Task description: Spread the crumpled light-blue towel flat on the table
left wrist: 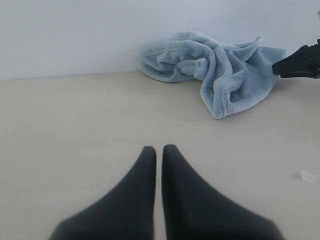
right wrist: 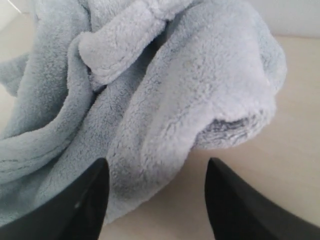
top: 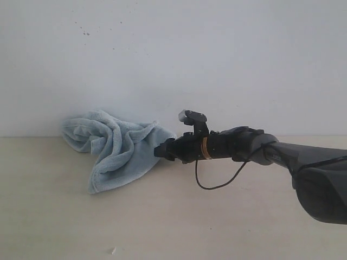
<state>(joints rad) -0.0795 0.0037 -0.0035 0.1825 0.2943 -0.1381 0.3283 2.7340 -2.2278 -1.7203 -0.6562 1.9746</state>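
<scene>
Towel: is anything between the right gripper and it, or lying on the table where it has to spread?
Nothing visible blocks it. The right gripper stands open at the edge of the towel, with bare table around it. One small white speck lies on the table, apart from the towel.

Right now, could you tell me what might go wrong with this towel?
The open right gripper faces a thick fold of the towel, so it may pinch several layers and drag the bundle instead of unfolding it. The shut left gripper sits apart from the towel, so nothing pins it; it could slide across the table.
</scene>
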